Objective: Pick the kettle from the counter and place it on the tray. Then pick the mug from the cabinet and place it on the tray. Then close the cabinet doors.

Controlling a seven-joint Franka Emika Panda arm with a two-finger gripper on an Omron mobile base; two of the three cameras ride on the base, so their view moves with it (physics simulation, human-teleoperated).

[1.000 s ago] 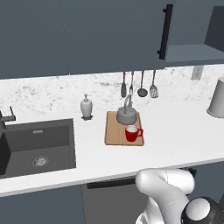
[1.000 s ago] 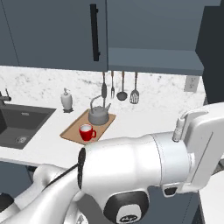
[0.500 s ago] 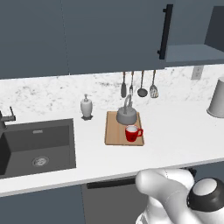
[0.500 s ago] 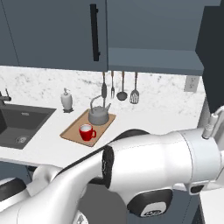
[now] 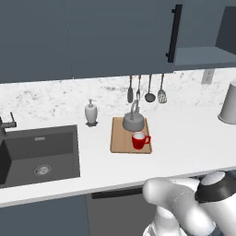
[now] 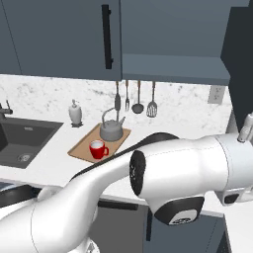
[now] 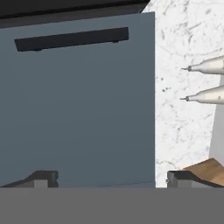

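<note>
Nearest to us, the arm has swung: a second ago its elbow sat low in both base views, and now the big white link sweeps across the foreground of the right base view, with the wrist out toward the right edge. In the hand view our gripper [image 7: 107, 180] stands with its jaws spread wide and nothing between them, looking at a flat slate-blue cabinet door [image 7: 78, 100] with its black bar handle [image 7: 72, 38] running across the top (the view is rolled, so the bar reads as horizontal).

Further out, on the counter [image 5: 184, 143], nothing has shifted. The wooden tray [image 5: 120, 140] lies between the sink [image 5: 39, 154] and the tall grey container [image 5: 228, 102], and it carries both the kettle [image 5: 133, 120] at its far end and the red mug [image 5: 138, 140] just in front of it, close together.

Beyond that, the left cabinet door [image 6: 64, 37] looks shut, while at the right the cabinet [image 6: 173, 66] is open, its inner shelf exposed, with a door [image 6: 240, 49] swung out toward us.

So we judge both placements done, and the arm's move is the start of the last step: closing the doors.
</note>
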